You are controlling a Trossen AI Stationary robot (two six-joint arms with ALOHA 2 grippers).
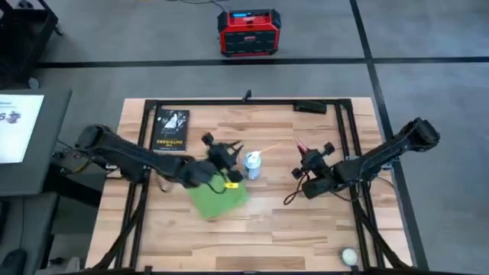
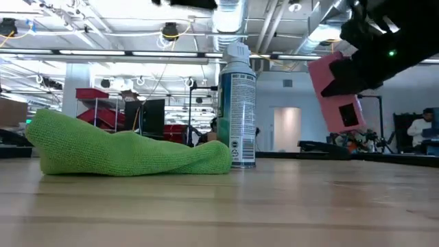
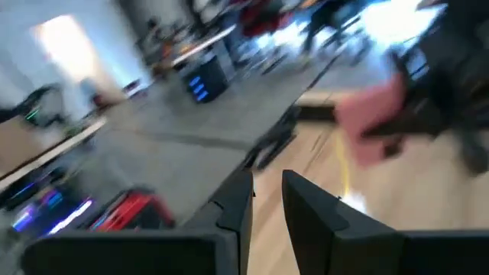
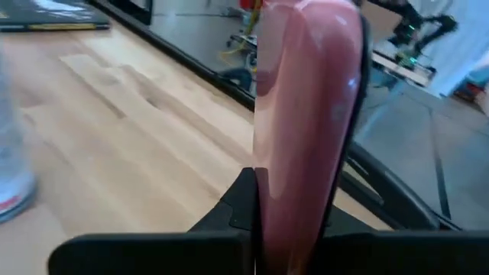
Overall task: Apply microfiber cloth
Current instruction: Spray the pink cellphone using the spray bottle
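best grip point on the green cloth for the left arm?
The cloth lies flat with a raised fold toward the spray can. Judging by that, pinch the fold from above with the left gripper, clear of the can.

We count one lime-green microfiber cloth [image 1: 218,197], one spray can [image 2: 237,104], one black book [image 1: 170,128], one pink phone [image 2: 335,92] and two grippers.

- Left arm [image 1: 130,156]: dark, jointed segments, black links throughout.
- Right arm [image 1: 382,156]: same dark build; a black cable loops beside the wrist.
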